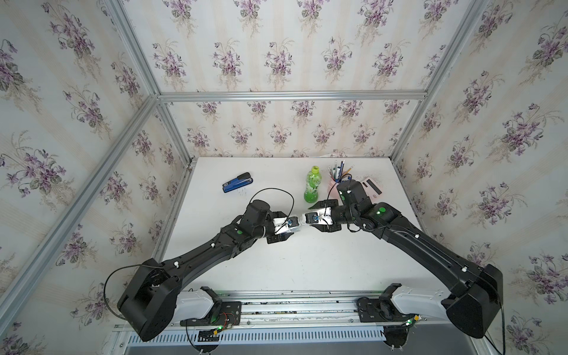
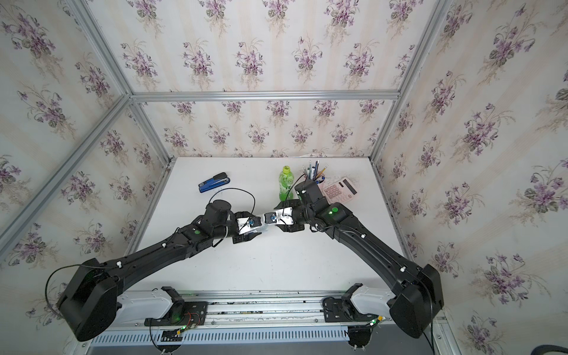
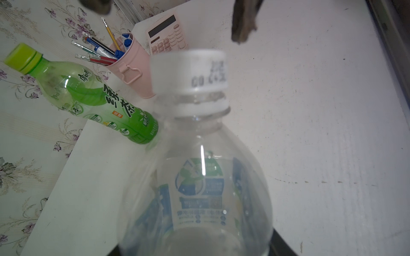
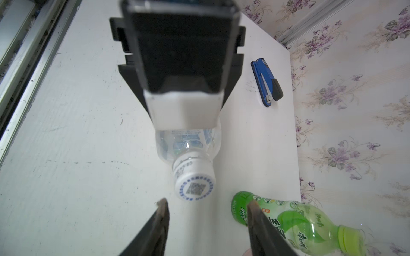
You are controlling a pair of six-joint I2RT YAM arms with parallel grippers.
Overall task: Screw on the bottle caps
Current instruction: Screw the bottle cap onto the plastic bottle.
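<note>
My left gripper [image 1: 290, 230] is shut on the body of the clear bottle [image 3: 199, 177], holding it on its side above the table with the neck pointing at the right arm. The white cap [image 4: 195, 187], printed with a dark code, sits on that neck. My right gripper [image 4: 207, 204] is open just short of the cap, its fingers [image 4: 163, 212] spread wider than the cap and touching nothing. At the back the green bottle [image 1: 312, 187] stands upright with the yellow-green cap [image 1: 315, 169] on it.
A blue stapler [image 1: 238, 182] lies at the back left. A pink pen cup [image 1: 336, 179] and a pink calculator [image 1: 373, 187] sit at the back right, close behind the right arm. Walls enclose the white table [image 1: 307, 264] on three sides.
</note>
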